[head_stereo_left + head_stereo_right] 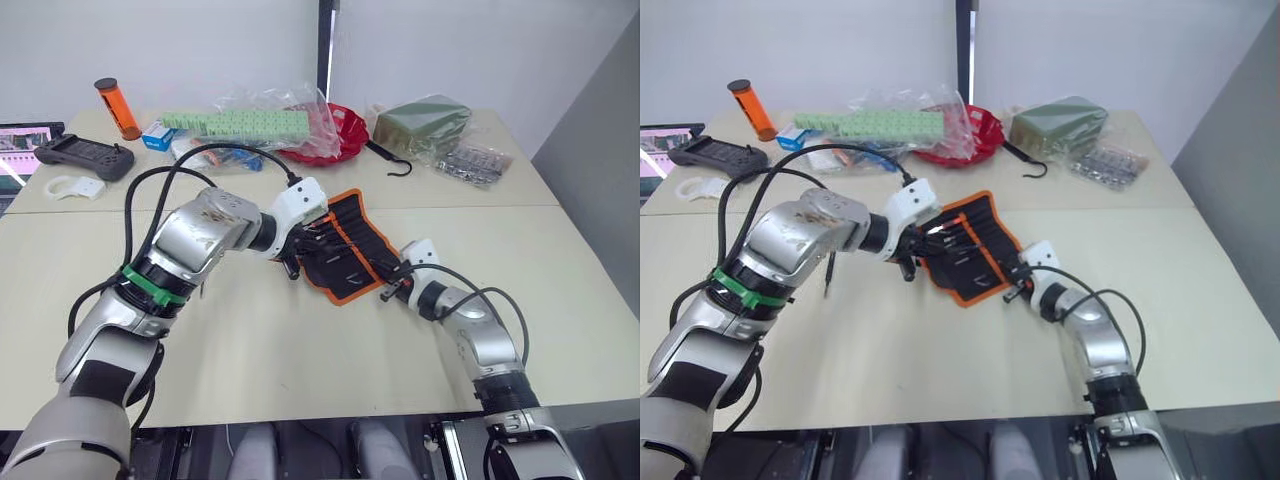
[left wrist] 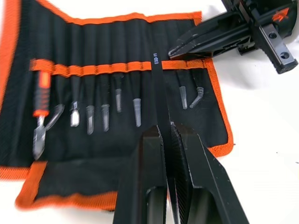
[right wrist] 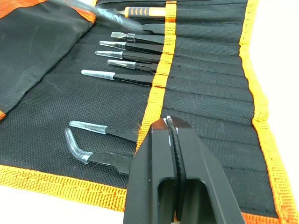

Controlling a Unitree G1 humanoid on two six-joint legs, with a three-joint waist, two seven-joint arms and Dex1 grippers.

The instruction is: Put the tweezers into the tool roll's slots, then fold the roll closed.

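The tool roll lies open on the table, black with orange binding. Several tweezers sit in its slots, their capped tips poking out below the orange band. My left gripper is shut on one black tweezer, whose end reaches the orange band between the seated ones. My right gripper is shut and its tip rests on the roll's pocket side near the end corner; the left wrist view shows that right gripper at the roll's edge.
An orange-handled tool sits in the roll's end slot. At the back of the table stand a red bowl, bagged green blocks, an olive-green bag, a black hook, an orange cylinder and a controller.
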